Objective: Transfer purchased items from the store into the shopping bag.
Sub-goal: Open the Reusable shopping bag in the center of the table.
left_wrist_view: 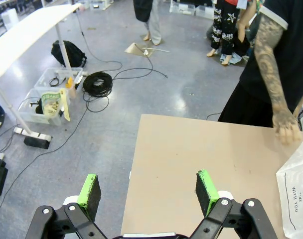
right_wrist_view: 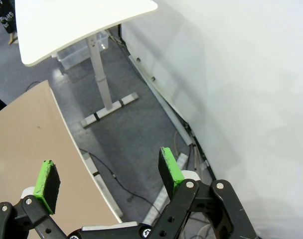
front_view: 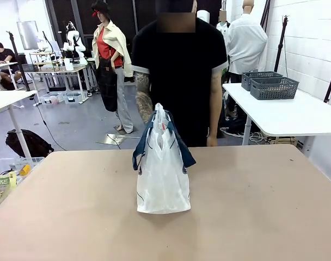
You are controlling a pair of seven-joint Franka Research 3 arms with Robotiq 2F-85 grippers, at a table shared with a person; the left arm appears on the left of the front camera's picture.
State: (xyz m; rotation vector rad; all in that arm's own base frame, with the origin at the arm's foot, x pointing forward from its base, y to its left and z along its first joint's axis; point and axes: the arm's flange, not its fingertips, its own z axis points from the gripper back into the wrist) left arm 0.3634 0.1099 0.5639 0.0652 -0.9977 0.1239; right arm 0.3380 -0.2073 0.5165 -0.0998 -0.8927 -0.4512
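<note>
The shopping bag [front_view: 163, 168] stands upright in the middle of the tan table [front_view: 252, 217], with bare tabletop all round it and a person behind the far edge at 12 o'clock. The left gripper [left_wrist_view: 147, 186], jaws apart and empty, hangs over the table's side edge, with floor at 9 o'clock and the bag at 3 o'clock below the person's hand [left_wrist_view: 286, 132]. The right gripper [right_wrist_view: 107, 173], also spread and empty, overhangs a straight table edge, with tabletop at 9 o'clock and floor and wall at 3 o'clock.
</note>
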